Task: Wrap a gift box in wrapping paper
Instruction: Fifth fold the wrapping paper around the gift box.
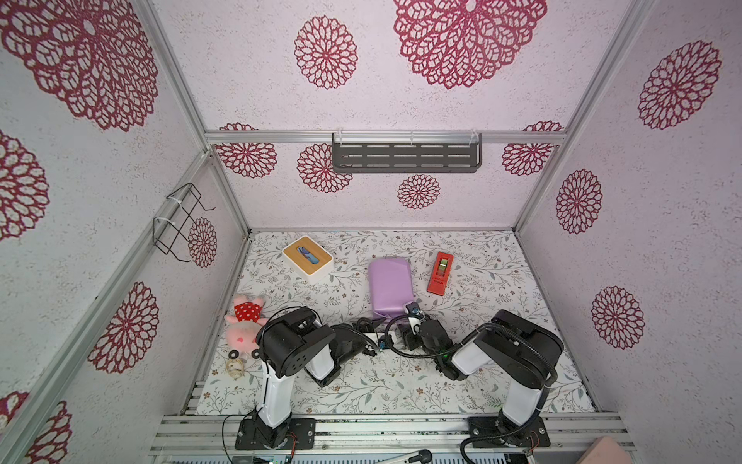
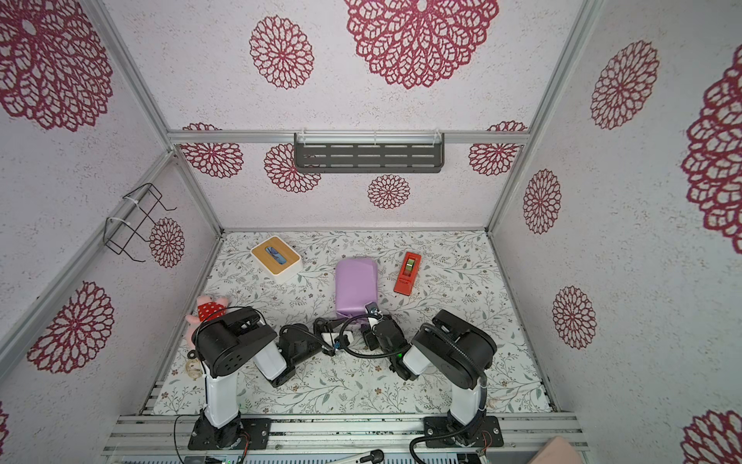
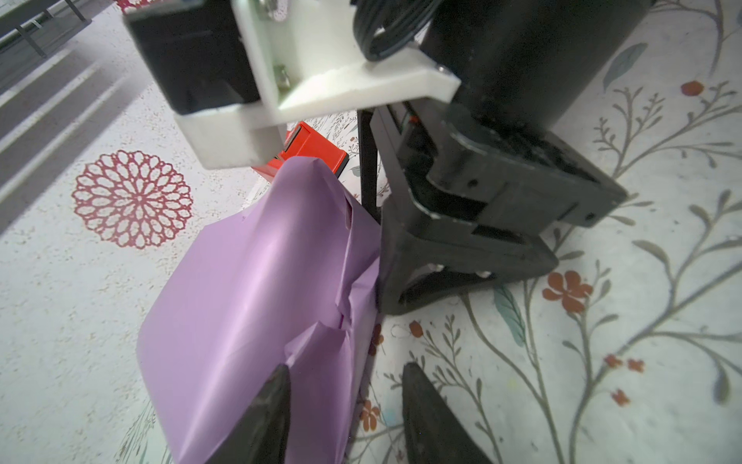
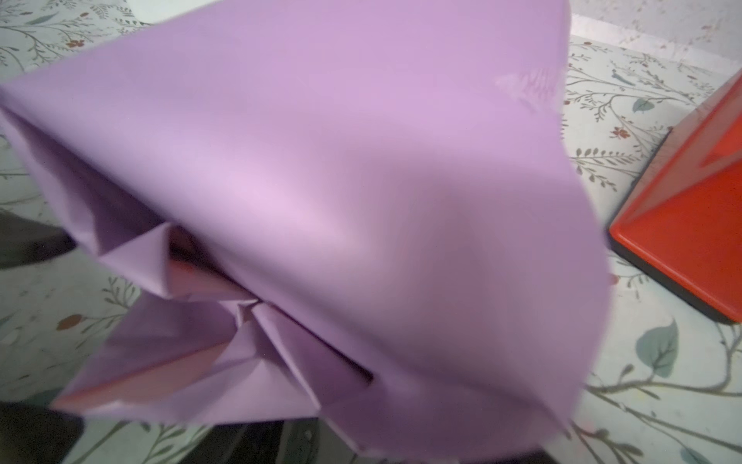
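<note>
The left end effector is seen with jaws apart at the crumpled near end of the wrapping paper. The right end effector is set against that end, its jaws apart. End-flap closing is judged in hand; flattening and taping are called for next. The gift box, hidden inside, lies mid-way on the table, long axis running near edge to far edge, loose end toward the near edge.

Lilac wrapping paper, red tape dispenser, leafy floral table covering
</note>
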`<state>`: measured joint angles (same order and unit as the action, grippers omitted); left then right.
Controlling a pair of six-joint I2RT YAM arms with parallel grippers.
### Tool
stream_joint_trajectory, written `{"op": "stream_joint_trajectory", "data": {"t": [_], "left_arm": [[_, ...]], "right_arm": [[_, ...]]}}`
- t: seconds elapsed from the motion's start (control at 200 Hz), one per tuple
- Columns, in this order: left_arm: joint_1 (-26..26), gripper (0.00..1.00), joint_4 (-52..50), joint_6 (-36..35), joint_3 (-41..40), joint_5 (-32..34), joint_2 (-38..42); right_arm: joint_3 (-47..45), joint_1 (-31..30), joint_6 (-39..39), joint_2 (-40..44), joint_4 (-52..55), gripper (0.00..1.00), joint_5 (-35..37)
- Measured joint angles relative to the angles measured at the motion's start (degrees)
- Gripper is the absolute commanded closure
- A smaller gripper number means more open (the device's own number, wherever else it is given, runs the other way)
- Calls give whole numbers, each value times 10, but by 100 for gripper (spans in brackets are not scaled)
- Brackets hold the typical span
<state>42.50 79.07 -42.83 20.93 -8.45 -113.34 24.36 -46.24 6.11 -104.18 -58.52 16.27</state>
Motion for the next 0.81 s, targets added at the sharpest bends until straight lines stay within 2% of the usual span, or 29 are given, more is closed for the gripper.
{"op": "stream_joint_trajectory", "data": {"t": [0.285,0.52,0.695,0.805], "left_arm": [[-1,27,5,-2,-25,0,47],[-29,8,-36,-22,-20,-19,83],[-48,0,-104,-51,16,-41,100],[-55,2,-130,-65,36,-51,100]], "right_arm": [[-6,7,10,0,-6,36,-4],[-6,12,21,0,-11,37,-11],[-6,15,31,-1,-18,38,-15],[-6,16,37,-3,-23,39,-16]]}}
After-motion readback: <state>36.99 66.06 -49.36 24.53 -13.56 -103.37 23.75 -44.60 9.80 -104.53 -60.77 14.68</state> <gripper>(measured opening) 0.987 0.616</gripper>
